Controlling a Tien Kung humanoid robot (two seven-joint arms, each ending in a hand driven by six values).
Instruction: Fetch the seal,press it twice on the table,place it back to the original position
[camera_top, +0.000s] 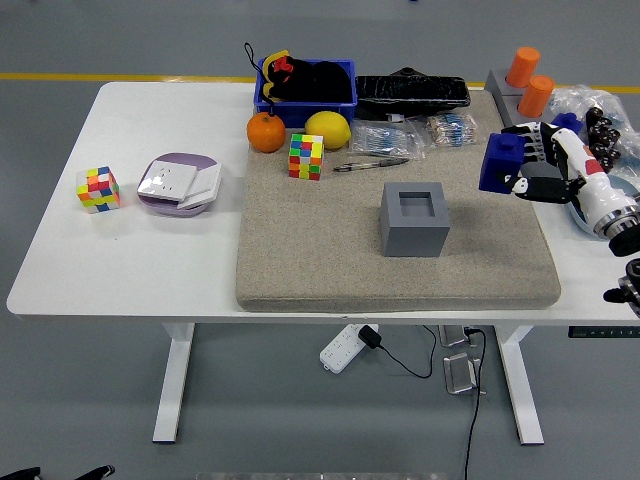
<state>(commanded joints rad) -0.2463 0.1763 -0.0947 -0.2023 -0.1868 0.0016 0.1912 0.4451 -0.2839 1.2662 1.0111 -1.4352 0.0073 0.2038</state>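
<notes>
A: Since the grey holder (412, 219) sits empty mid-mat (300, 250), where's the stamp?

B: Blue stamp (500, 162) is right of it, above the mat's right edge, in the right hand (545, 172). Fingers (540, 188) wrapped round it, w/ the base clear of the surface.

A: Why lifted?

B: Prob. so it can come down flat for a press. Holder's slot faces up, ready for the return.

A: Left hand?

B: Only its fingertips in shot.

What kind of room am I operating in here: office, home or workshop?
Probably a lab or workshop hall: bare grey floor with a yellow line, a white standing desk crowded with test props, and a power strip lying underneath.
</notes>
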